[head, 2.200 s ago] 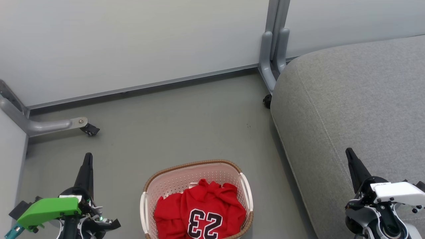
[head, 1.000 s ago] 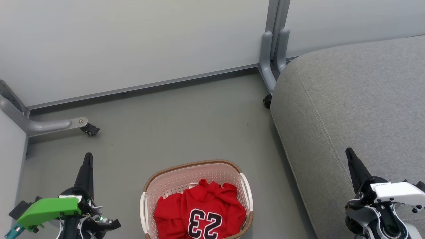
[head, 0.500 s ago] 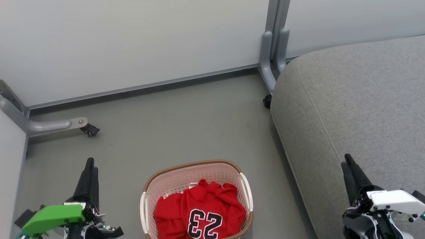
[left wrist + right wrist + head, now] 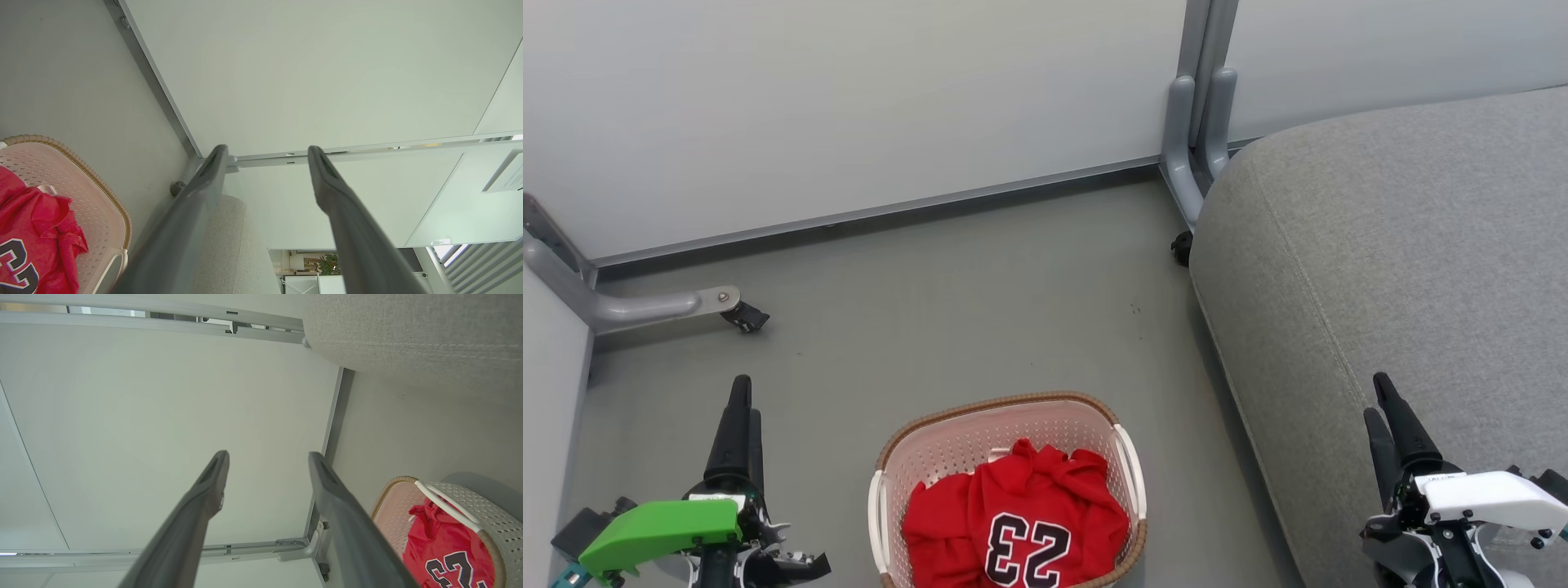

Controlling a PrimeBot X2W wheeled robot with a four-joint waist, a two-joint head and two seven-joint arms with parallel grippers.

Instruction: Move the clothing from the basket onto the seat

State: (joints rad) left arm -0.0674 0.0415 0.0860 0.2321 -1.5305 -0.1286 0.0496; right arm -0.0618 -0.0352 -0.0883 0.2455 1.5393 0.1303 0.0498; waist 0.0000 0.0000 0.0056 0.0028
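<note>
The cream basket with a brown woven rim sits on the floor at the bottom centre of the head view. Inside it lies the red clothing, with the "23" jersey on top. To the right, the big grey seat rises beside the basket. My left gripper hovers left of the basket, open and holding nothing. My right gripper is over the seat's front edge, also open with nothing in it. The left gripper points at the wall, basket and clothing to its right. The right gripper has clothing at its left.
Pale partition walls close off the back. One grey metal foot with a castor juts out at the left. Another foot stands by the seat's corner, with a small black castor. Grey floor lies between the walls and the basket.
Each gripper showed as a single dark spike before; now two parted fingers show on both. Both arms have shifted slightly. Basket and clothing have not moved.
</note>
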